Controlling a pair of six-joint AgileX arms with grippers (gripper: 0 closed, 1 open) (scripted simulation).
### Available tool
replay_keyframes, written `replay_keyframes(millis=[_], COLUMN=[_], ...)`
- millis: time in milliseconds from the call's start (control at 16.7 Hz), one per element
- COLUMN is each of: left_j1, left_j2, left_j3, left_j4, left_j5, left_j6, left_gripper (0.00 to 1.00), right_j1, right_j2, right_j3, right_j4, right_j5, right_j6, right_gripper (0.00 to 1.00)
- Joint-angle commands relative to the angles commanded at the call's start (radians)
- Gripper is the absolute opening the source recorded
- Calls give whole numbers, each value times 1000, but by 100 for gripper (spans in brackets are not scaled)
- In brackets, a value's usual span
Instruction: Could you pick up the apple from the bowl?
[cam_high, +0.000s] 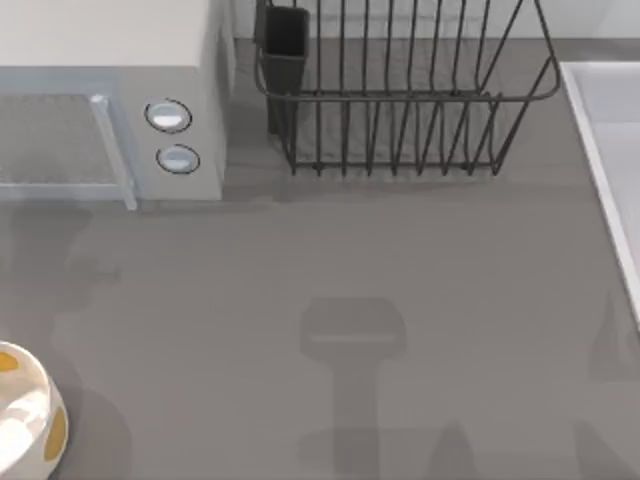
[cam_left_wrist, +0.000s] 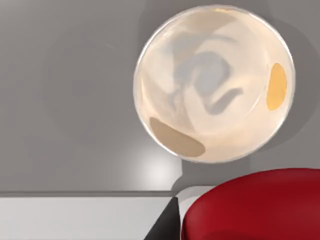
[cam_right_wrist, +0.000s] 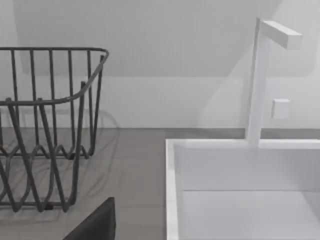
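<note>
Apple (cam_left_wrist: 255, 205) up out of the bowl (cam_left_wrist: 215, 82) — bowl at table's near-left edge; grip state — can't tell.

Just below my left jaws the apple (cam_left_wrist: 255, 205) is glossy and smooth, a deep red sheen. Farther beneath them, the bowl (cam_left_wrist: 215, 82) looks like glazed ceramic, shiny, with soft reflections inside. The table (cam_high: 400, 260) is matt grey. Ahead of my right jaws, the dish rack (cam_right_wrist: 45, 130) is thin dark wire, the sink (cam_right_wrist: 240, 190) smooth matt white.
</note>
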Motion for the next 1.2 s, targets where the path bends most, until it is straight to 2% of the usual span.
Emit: replay_keyframes(millis=[300, 420, 600, 960, 1200], left_j1=[2, -33, -157, -516, -622], left_j2=[5, 41, 174, 572, 676], left_j3=[2, 28, 103, 275, 325], left_j4=[0, 11, 54, 200, 265], left_j5=[-1, -1, -3, -8, -10], left_j6=[-1, -35, -158, -512, -617], left_gripper=[0, 0, 0, 0, 0], right_j1=[0, 0, 0, 0, 0], right_j2=[0, 0, 0, 0, 0], right_j3=[0, 0, 0, 0, 0], right_j4=[0, 0, 0, 0, 0], right_j5=[0, 0, 0, 0, 0], right_j6=[0, 0, 0, 0, 0], right_gripper=[100, 100, 100, 100, 100])
